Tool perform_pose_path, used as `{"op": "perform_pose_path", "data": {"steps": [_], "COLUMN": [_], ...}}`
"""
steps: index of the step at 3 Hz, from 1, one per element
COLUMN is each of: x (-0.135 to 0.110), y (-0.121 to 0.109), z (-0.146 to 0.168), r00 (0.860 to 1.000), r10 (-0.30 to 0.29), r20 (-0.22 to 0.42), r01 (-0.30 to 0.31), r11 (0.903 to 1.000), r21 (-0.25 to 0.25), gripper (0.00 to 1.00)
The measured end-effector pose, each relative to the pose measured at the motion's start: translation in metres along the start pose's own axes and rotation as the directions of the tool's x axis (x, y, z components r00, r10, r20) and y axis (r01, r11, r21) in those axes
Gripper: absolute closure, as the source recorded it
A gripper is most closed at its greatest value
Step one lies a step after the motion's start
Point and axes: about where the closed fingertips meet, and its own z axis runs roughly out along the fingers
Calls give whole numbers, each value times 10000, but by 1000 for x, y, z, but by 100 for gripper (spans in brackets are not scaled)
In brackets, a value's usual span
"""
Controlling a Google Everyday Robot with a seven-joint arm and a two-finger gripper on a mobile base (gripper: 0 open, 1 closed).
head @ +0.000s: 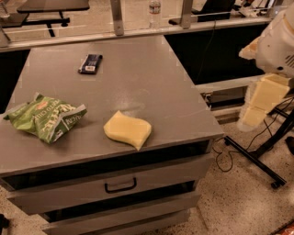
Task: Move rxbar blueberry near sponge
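Note:
The rxbar blueberry (90, 64), a small dark navy bar with a white label patch, lies flat at the back left of the grey table top. The sponge (127, 130), a pale yellow block with wavy edges, lies near the table's front edge, well apart from the bar. My arm hangs off the table's right side. Its gripper (257, 106) shows as pale yellow parts below the white arm body (278, 41), higher than the table top and far from both objects. It holds nothing that I can see.
A green chip bag (46, 117) lies at the front left of the table (151, 78). Drawers with a dark handle (120, 186) sit below. A black stand's legs (257, 156) and cables lie on the floor at right. A rail and a bottle (155, 10) stand behind.

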Motion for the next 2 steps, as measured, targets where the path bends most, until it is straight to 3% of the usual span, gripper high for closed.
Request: {"op": "perform_pose_path", "data": {"steps": [1, 2], "x": [-47, -104], "y": [-49, -109], "z": [30, 60], "r00": [9939, 9778], "r10": [-501, -872], "r20": [979, 1905], "r01": [478, 774], "r11": [9985, 9953], "r21": [252, 584], "gripper": [0, 0]}}
